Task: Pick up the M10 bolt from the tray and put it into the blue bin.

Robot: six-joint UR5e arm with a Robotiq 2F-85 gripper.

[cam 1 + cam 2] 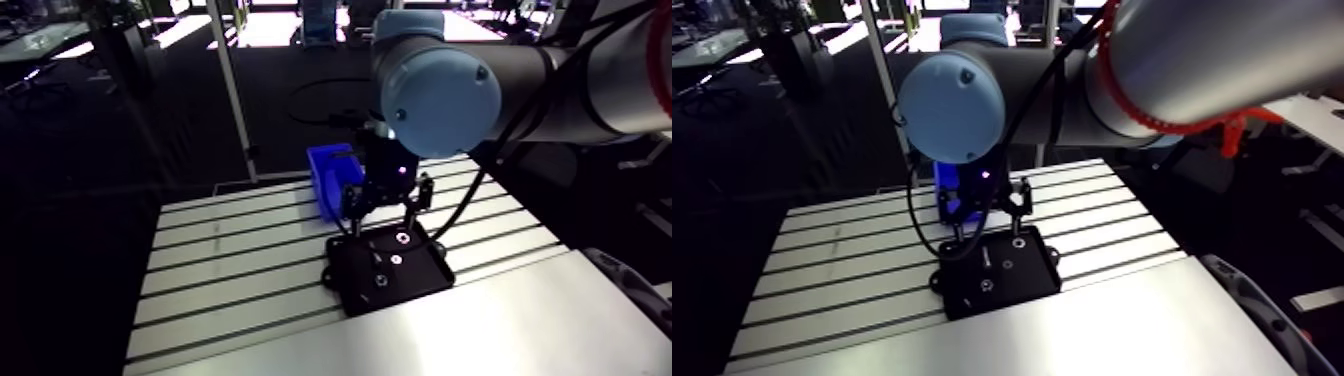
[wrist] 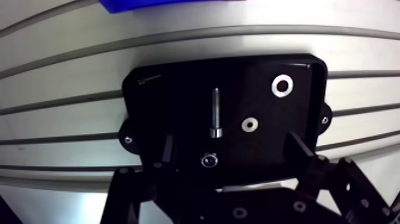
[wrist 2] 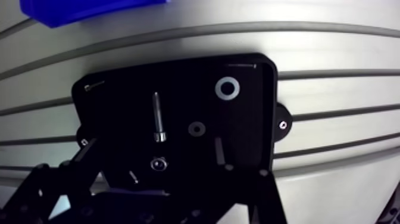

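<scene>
**A:** How does the black two-fingered gripper (image 2: 231, 146) stand?

**B:** Spread wide, going by the wrist view. Its fingers (image 2: 167, 156) rise well apart, with nothing caught between them. It has hold of nothing.

**A:** And beneath it?

**B:** A black plastic tray with rounded corners and small screw-down ears (image 2: 178, 101). The gripper hangs over the end of the tray nearest to it.

**A:** Where is the bolt?

**B:** The long silver bolt with a cylindrical socket head (image 2: 215, 113) lies flat on the tray floor. It is ahead of the gap between the fingers, nearer one finger than the other. Its head faces the gripper and its shank points away.

**A:** What else is in the tray?

**B:** A large bright steel washer (image 2: 282, 86) lies near one far corner. A smaller grey washer (image 2: 250, 124) sits just beside the bolt's head, not touching it. A small dark round piece with a bright ring (image 2: 208, 159) lies between the fingers, close to the bolt's head. A tiny screw (image 2: 149, 77) lies by the other far corner.

**A:** And the bin?

**B:** The blue plastic bin (image 1: 328, 178) stands beyond the tray's far edge. It is near the tray but apart from it, with a strip of slotted aluminium table (image 1: 230, 260) between them. In the arm view the bin sits just left of the frame's centre, partly hidden by the wrist. The tray is at lower centre, and the arm's light-blue joint cap (image 1: 440, 85) fills the upper middle.
</scene>
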